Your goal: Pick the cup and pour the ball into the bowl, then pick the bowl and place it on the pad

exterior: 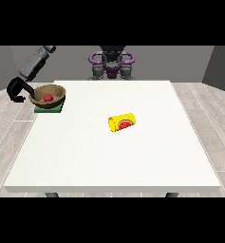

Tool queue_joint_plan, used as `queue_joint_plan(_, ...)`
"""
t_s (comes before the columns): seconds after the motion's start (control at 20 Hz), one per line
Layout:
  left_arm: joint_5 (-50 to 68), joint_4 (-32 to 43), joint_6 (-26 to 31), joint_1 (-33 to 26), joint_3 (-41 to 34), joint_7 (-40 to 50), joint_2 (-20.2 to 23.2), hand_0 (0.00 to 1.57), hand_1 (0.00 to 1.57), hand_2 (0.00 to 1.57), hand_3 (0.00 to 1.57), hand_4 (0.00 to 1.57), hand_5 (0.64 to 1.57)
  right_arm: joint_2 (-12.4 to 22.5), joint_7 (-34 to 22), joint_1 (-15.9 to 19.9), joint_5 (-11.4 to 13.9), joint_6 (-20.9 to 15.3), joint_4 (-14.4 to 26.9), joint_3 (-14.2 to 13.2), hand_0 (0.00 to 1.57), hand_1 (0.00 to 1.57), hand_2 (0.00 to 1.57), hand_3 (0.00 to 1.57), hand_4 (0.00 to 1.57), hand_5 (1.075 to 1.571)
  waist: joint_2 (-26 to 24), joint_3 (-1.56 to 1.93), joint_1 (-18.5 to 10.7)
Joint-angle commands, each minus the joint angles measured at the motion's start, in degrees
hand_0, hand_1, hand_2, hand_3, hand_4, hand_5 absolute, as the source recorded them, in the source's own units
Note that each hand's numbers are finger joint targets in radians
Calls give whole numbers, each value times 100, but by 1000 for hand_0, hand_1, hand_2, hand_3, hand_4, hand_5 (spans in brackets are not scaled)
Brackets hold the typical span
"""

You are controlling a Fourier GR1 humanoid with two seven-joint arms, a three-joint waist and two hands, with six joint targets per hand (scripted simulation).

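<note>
Bowl (48, 95): wooden, sat on the green pad (49, 108) at your table's (114, 156) far corner on the view's left, red ball (48, 98) inside; placement looked done. Yellow cup (122, 122): lay tipped on its side mid-table, apparently emptied. Hand at the view's left (16, 92): curled beside the bowl's rim; whether it gripped the rim, you could not tell.

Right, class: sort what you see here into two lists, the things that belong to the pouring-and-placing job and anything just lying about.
Part of the job:
- yellow cup, on its side mid-table
- red ball, in the bowl
- wooden bowl, on the pad
- green pad
- hand at the view's left, beside the bowl

Just lying about:
- nothing on the white table
</note>
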State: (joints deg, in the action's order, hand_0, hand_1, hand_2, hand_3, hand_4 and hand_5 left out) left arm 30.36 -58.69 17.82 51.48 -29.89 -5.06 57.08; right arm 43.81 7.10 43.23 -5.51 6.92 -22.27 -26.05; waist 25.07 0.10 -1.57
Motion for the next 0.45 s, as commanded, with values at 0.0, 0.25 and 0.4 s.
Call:
queue_joint_plan(0.0, 184, -85, 5, 43, -121, 153, 153, 0, 0, 0, 0, 0, 1517, 305, -30, 70, -45, 204, 131, -74, 694, 694, 572, 1018, 0, 1535, 131, 0, 61)
queue_joint_plan(0.25, 121, -216, 12, -215, 83, 129, -95, 0, 0, 0, 0, 0, 1515, 360, -350, 343, -139, 252, 94, -103, 325, 325, 400, 517, 0, 1493, -184, -5, -20)
queue_joint_plan(0.4, 57, 51, -84, -200, 1, 122, 47, 0, 0, 0, 0, 0, 1515, 672, -534, 422, -249, 575, 13, -172, 134, 134, 280, 375, 0, 1467, -300, -6, 213)
